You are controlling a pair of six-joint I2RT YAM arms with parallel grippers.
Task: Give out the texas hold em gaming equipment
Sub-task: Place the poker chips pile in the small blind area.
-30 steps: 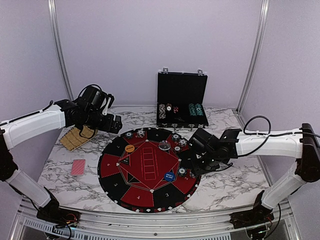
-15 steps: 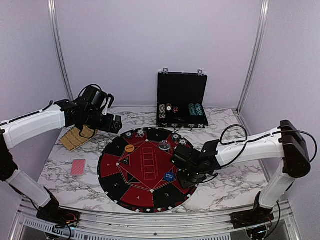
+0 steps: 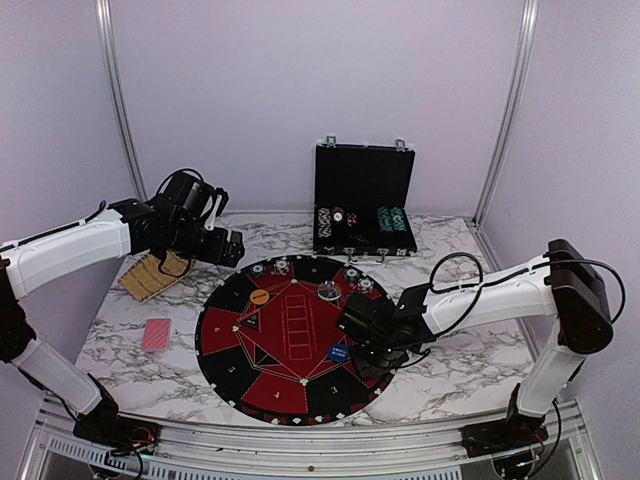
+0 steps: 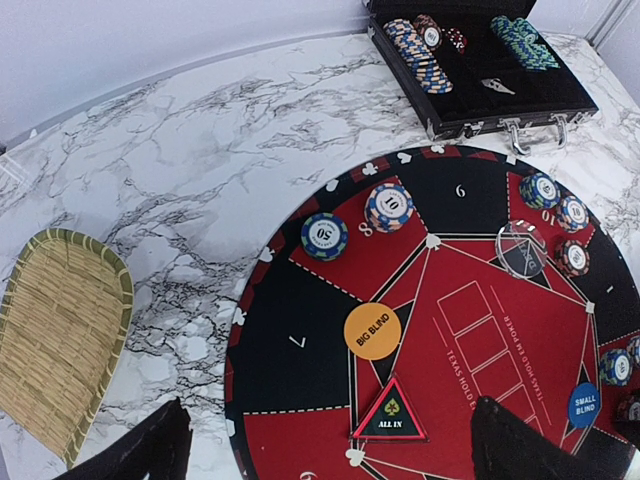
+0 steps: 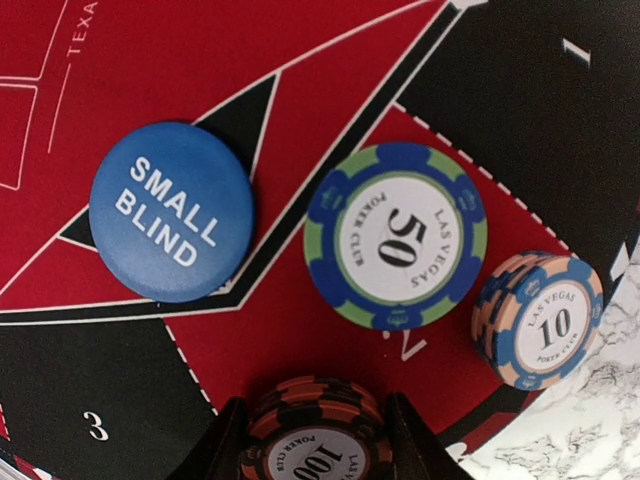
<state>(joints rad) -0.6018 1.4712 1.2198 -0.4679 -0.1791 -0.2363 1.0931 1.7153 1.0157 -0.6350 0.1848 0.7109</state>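
Right gripper (image 3: 352,324), half-closed on the 100-chip stack (image 5: 315,438) beside the 50 chip (image 5: 396,236), could topple it on release; left gripper (image 3: 231,248) gapes empty.

The left arm (image 3: 70,250) and right arm (image 3: 500,295) share white shell links and black joint housings. Thin black cables loop beside each forearm. The left end effector (image 3: 234,248) and right end effector (image 3: 352,322) are matte black.

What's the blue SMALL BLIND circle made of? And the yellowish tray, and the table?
The SMALL BLIND disc looks like plastic: smooth, matte, evenly blue, printed white letters. The tray looks like woven bamboo or straw: fine strips inside a bound rim. The table looks marble, white with grey veins, though possibly just a printed surface.
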